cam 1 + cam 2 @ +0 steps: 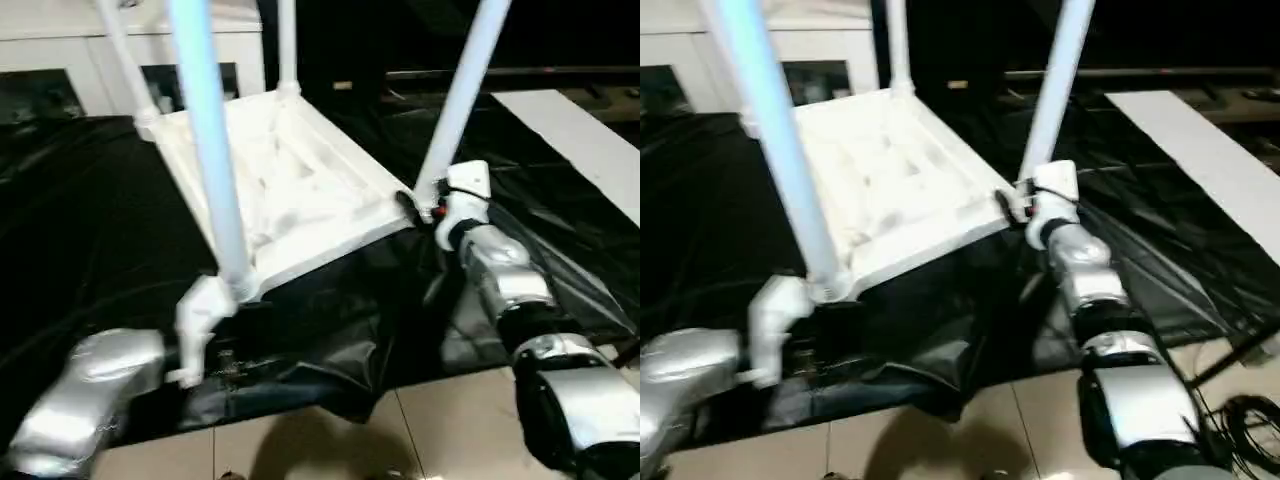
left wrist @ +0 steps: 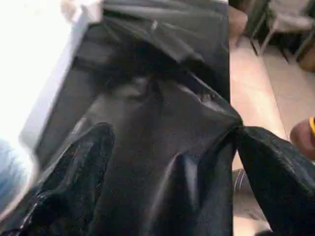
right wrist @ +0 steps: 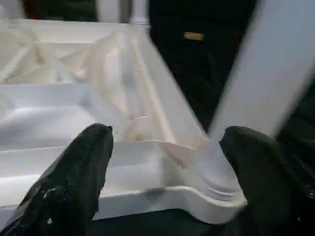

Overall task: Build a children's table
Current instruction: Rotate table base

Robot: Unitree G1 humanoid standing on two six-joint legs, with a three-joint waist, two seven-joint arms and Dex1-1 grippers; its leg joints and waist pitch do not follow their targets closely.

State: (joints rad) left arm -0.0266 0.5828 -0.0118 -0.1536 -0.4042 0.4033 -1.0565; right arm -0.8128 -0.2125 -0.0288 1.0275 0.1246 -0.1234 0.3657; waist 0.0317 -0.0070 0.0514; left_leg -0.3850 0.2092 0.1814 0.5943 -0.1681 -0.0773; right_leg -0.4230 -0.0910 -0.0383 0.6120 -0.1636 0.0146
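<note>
Silver forearms (image 1: 80, 385), upturned table (image 1: 290, 190) on black sheeting (image 1: 90, 240), cabinet (image 1: 60, 60) behind

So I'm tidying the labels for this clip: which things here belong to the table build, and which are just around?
Job: tabletop, upside down; four legs standing in its corners; left gripper; right gripper.

Just around: black sheet; white cabinet; white board; cables.

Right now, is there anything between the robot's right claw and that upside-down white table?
Nothing visible does. The right gripper is open at the near right corner of the tabletop, one finger on each side of the corner socket where a leg stands. Only the black sheet lies underneath the table.
</note>
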